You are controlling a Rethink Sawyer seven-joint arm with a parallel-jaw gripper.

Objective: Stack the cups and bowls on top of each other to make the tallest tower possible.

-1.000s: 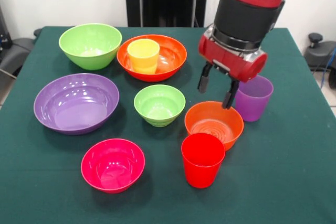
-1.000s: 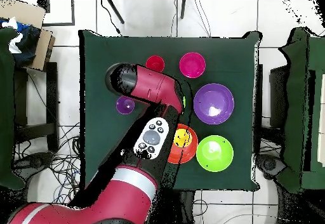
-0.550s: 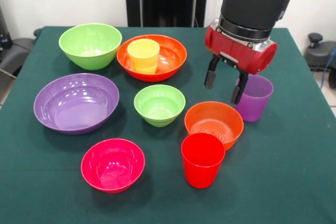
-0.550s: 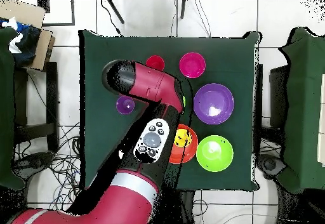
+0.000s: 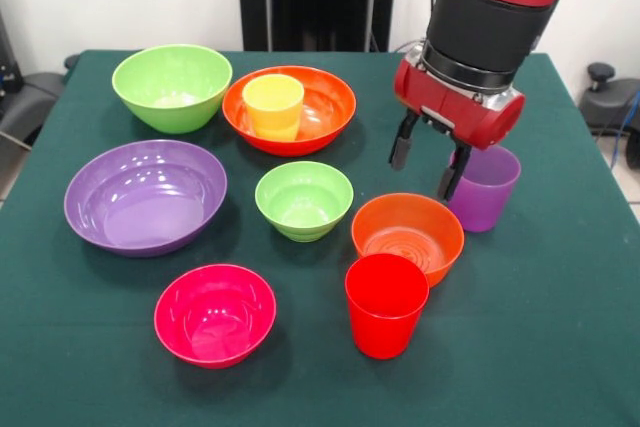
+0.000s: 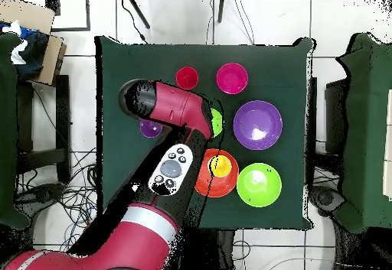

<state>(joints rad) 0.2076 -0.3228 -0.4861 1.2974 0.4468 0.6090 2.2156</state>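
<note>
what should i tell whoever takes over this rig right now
Gripper: open, empty, hanging just beside the purple cup, above the small orange bowl.
Done: only the yellow cup sits inside the big orange bowl.
Loose on the table: big green bowl, big purple bowl, small green bowl, pink bowl, red cup.
Left: nearly the whole tower. The purple cup is probably the next pick.

The gripper [image 5: 424,168] hangs with fingers apart above the table [image 5: 560,327], just beside the purple cup [image 5: 484,187] and over the far rim of the small orange bowl [image 5: 407,237]. The yellow cup [image 5: 273,106] stands inside the large orange bowl [image 5: 325,107].
</note>
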